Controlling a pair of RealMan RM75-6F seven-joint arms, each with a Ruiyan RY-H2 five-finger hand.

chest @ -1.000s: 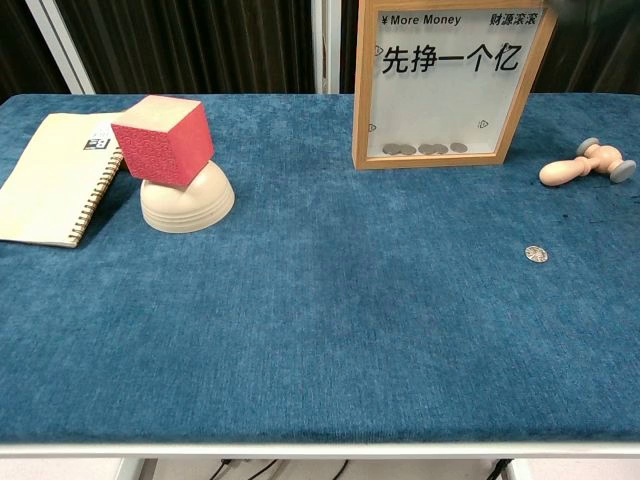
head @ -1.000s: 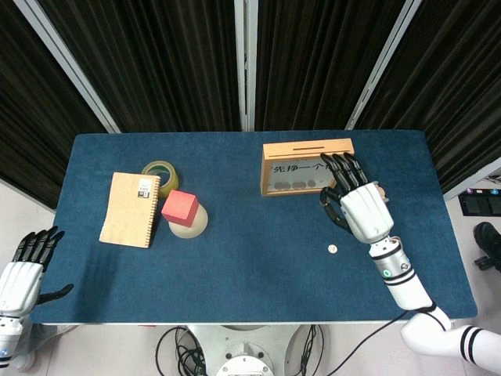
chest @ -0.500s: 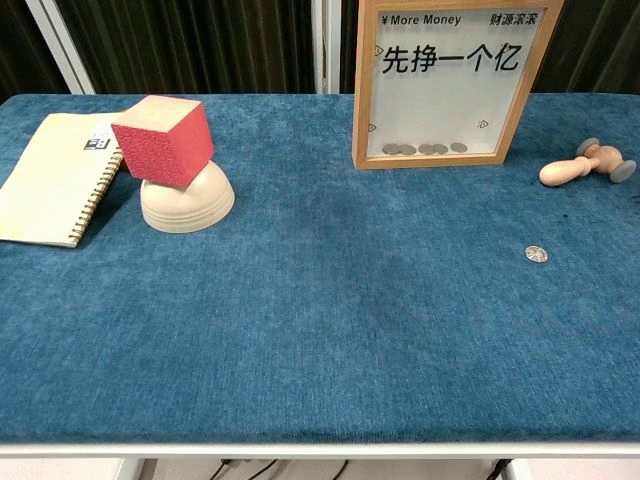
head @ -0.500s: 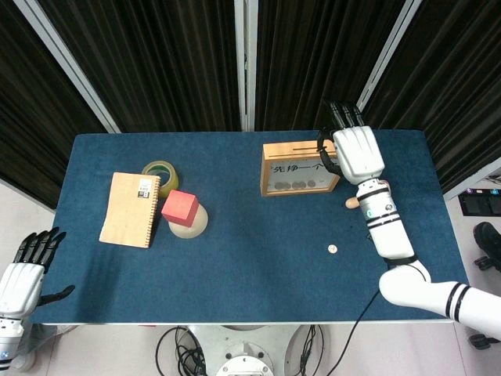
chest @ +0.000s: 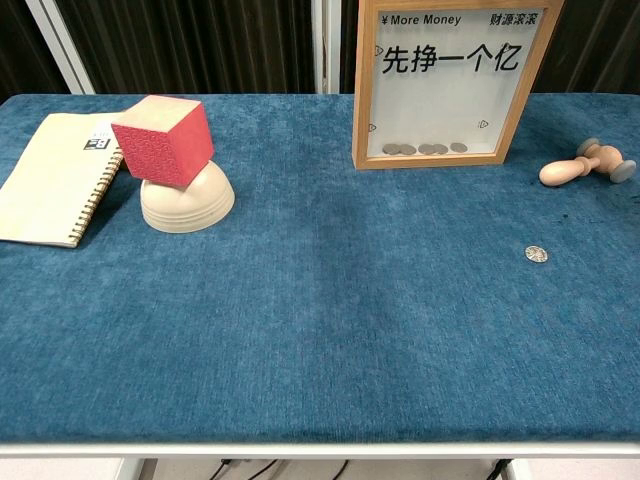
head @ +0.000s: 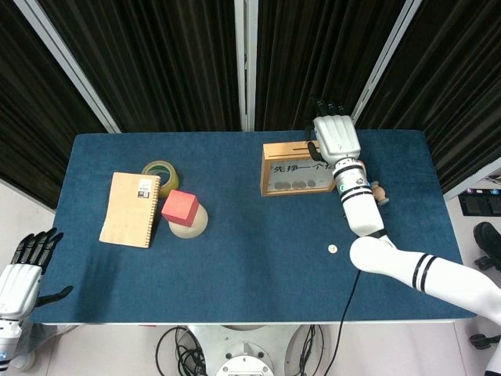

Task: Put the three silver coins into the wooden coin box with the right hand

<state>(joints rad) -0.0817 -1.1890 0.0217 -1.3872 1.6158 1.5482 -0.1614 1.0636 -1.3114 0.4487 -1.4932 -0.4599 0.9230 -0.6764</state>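
The wooden coin box point(head: 301, 177) stands upright at the back right of the blue table, with several silver coins point(chest: 425, 149) behind its window. My right hand point(head: 335, 137) hovers over the slot in the box's top edge, back of the hand toward the camera, fingers pointing away, thumb by the slot. Anything between its fingers is hidden. A single silver coin point(head: 332, 249) lies on the cloth in front of the box, also visible in the chest view as the coin point(chest: 537, 254). My left hand point(head: 23, 270) hangs off the table's near left corner, fingers spread, holding nothing.
A small wooden mallet point(chest: 585, 163) lies right of the box. To the left are a red cube point(head: 180, 207) on an upturned cream bowl point(chest: 187, 203), a spiral notebook point(head: 131, 209) and a tape roll point(head: 160, 174).
My right hand, already in the air beside the box, moved back and left to hover over the box's top slot. The coin on the cloth stayed put.
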